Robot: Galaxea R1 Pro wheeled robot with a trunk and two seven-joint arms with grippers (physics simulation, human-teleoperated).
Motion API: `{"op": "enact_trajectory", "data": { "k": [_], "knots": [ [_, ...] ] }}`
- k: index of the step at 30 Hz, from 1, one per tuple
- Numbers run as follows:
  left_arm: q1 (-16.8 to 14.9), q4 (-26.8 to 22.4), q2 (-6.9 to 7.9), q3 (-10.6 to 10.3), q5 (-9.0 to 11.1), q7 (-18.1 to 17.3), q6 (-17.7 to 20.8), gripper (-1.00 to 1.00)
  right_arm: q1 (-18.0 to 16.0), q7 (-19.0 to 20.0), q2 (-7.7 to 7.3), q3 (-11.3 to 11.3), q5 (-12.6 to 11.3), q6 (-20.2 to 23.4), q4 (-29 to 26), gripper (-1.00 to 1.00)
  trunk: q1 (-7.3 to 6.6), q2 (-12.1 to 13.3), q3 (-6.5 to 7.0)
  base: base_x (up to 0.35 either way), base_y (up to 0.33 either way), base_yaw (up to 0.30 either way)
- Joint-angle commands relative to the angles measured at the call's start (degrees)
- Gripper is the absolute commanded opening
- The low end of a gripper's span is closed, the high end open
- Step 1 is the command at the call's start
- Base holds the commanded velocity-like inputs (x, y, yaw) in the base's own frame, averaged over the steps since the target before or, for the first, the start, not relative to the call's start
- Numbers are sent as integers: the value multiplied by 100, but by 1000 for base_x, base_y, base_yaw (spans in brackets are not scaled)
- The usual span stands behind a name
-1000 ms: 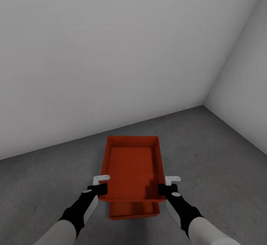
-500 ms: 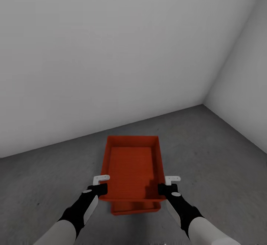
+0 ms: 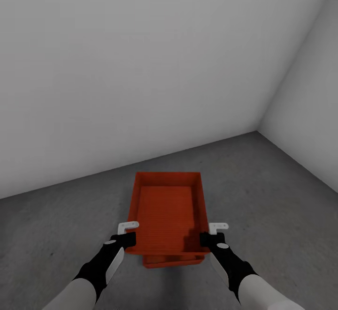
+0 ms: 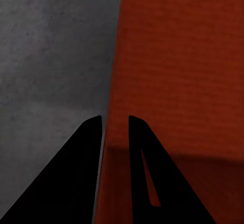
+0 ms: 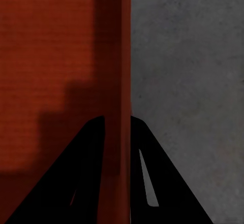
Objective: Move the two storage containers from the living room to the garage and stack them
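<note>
You hold the upper bin (image 3: 168, 211) between both arms, above the grey floor (image 3: 263, 192) near a corner of the white walls (image 3: 141, 66). Your left gripper (image 3: 127, 239) is pinched narrow on the bin's left wall, one finger each side; in the left wrist view the fingers (image 4: 81, 173) straddle that wall. Your right gripper (image 3: 206, 239) clamps the right wall the same way. The lower bin (image 3: 171, 260) lies on the floor beneath, its near edge peeking out.
</note>
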Motion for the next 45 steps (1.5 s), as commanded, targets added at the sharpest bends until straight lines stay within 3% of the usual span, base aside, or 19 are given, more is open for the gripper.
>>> {"op": "enact_trajectory", "data": {
  "k": [1, 13, 45],
  "knots": [
    [-1, -34, 162, 199, -83, 194, 41, -100, -4, -79, -10, -73, -48, 23, 0, -100, 0, -3, -4, 0, 0, 54],
    [-1, -34, 162, 199, -83, 194, 41, -100, 1, -80, -14, -80, -48, 21, -1, -100, 0, -3, -4, 0, 0, 194],
    [-1, -42, 164, 199, -83, 194, 41, -100, 1, -80, -14, -78, -48, 24, -1, -100, 0, -3, -4, 0, -19, 5]
  ]
}}
